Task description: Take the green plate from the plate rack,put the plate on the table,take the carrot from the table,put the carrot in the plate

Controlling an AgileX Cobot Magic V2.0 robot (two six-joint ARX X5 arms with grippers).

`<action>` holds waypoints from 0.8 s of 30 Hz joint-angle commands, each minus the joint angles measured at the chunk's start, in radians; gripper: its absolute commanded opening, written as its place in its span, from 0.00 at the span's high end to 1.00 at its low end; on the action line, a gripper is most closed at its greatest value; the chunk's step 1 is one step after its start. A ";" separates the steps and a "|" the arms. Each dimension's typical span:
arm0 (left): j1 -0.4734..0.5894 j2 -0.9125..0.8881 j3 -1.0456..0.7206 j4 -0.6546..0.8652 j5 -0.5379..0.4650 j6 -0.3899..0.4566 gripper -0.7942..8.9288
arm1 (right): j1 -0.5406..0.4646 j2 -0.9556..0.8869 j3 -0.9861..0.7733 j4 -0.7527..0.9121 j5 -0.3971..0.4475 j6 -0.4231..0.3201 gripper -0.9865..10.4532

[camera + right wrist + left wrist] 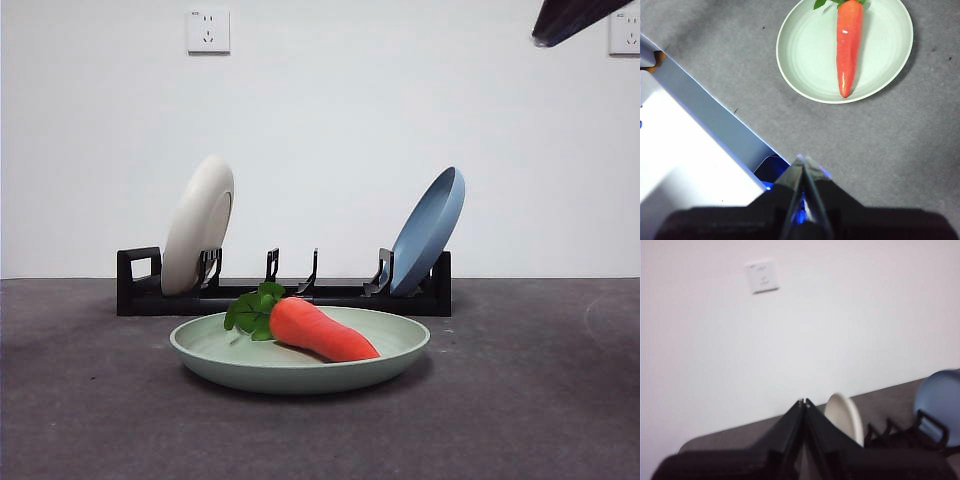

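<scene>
The green plate (300,365) lies flat on the table (520,400) in front of the plate rack (280,292). The carrot (318,329) rests inside the plate, leafy top toward the left. From the right wrist view the green plate (805,60) and carrot (848,45) lie well away from my right gripper (803,161), which is shut and holds nothing, high above the table. My left gripper (803,402) is shut and empty, raised and facing the wall, with the rack (905,432) beyond it. A black arm tip (570,18) shows at the top right corner.
A cream-white plate (198,225) stands in the rack's left end and a blue plate (430,230) leans at its right end. A white and blue edge (695,135) borders the table in the right wrist view. Wall sockets (208,30) sit high on the wall.
</scene>
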 commanded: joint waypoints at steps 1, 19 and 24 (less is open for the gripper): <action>0.058 -0.066 -0.152 0.064 0.053 0.008 0.92 | 0.003 -0.002 -0.006 0.002 0.002 -0.006 0.91; 0.132 -0.406 -0.752 0.166 0.078 -0.100 0.92 | 0.002 -0.002 -0.006 0.002 0.002 -0.006 0.91; 0.132 -0.434 -0.801 0.166 0.077 -0.107 0.92 | 0.002 -0.002 -0.006 0.002 0.002 -0.006 0.91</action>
